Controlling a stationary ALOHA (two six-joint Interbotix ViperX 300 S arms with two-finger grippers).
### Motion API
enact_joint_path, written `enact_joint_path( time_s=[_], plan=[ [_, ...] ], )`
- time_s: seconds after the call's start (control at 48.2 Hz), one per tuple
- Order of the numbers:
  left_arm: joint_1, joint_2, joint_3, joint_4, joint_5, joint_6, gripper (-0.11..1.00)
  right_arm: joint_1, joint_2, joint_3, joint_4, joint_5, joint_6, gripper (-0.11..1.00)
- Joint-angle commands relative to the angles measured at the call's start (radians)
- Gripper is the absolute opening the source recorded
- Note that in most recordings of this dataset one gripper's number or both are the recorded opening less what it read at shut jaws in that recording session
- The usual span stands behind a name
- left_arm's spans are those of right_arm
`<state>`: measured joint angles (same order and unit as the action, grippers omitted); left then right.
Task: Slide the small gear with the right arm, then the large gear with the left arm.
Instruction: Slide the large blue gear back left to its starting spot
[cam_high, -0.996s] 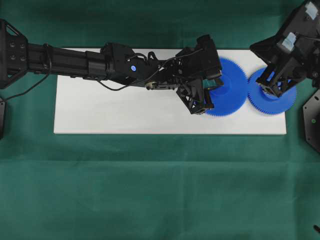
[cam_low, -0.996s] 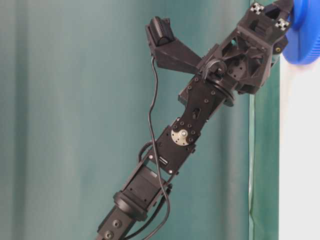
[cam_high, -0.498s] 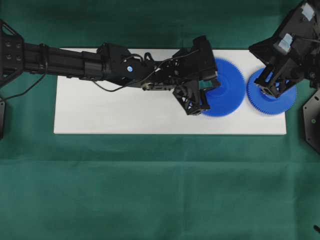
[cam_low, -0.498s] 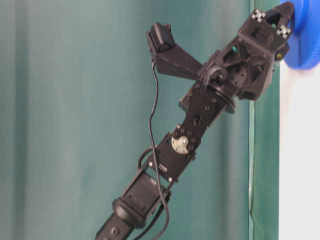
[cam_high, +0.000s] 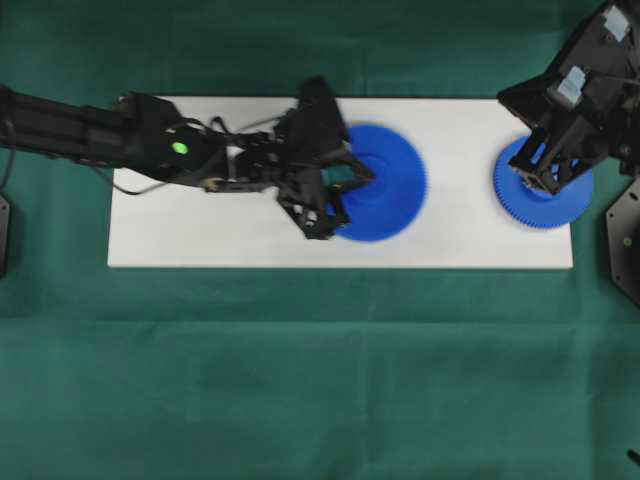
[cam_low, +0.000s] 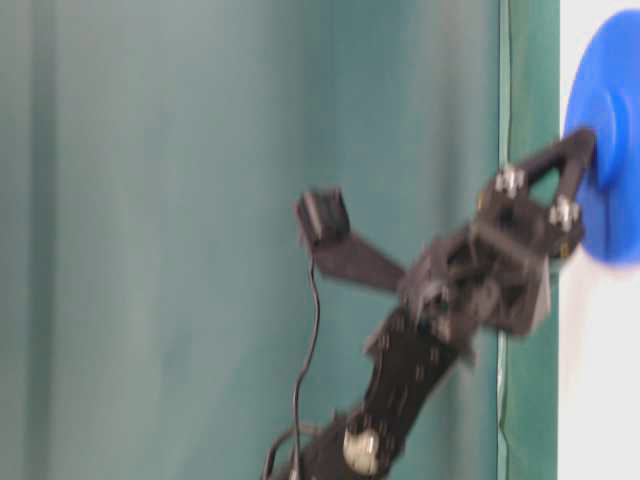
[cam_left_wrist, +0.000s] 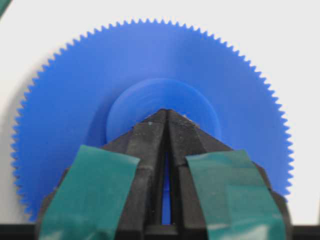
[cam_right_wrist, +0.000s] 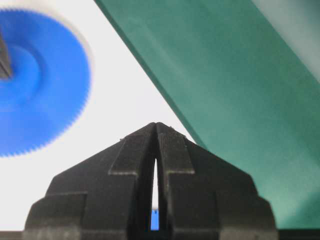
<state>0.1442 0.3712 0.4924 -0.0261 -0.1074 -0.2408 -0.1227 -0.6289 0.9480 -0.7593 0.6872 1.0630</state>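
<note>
blue and blurred, the large gear (cam_high: 380, 182) sits mid-board on the white board (cam_high: 200, 225), my left gripper (cam_left_wrist: 166, 114) pinched closed with its tip on the hub. i judge the small gear (cam_high: 545, 195) done, lying at the board's right end under my right gripper (cam_right_wrist: 156, 125), also closed. what's left, i reckon, is finishing this slide.

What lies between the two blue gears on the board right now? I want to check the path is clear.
Nothing: in the overhead view only bare white board separates the large gear from the small gear.
</note>
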Motion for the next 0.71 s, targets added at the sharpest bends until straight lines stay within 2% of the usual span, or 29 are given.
enact_joint_path(
  time_s=[0.0, 0.166, 0.332, 0.685],
  plan=[
    [-0.009, 0.005, 0.308, -0.005, 0.041, -0.086, 0.00, 0.002, -0.002, -0.028, -0.006, -0.005, 0.002, 0.50],
    [-0.009, -0.132, 0.431, -0.005, 0.046, -0.133, 0.00, 0.002, -0.002, -0.029, -0.006, -0.005, 0.002, 0.50],
    [-0.008, -0.267, 0.520, -0.005, 0.069, -0.138, 0.00, 0.002, 0.000, -0.031, -0.006, -0.006, 0.003, 0.50],
    [0.029, -0.433, 0.595, -0.003, 0.207, -0.138, 0.00, 0.003, 0.008, -0.031, -0.002, -0.015, 0.006, 0.50]
  ],
)
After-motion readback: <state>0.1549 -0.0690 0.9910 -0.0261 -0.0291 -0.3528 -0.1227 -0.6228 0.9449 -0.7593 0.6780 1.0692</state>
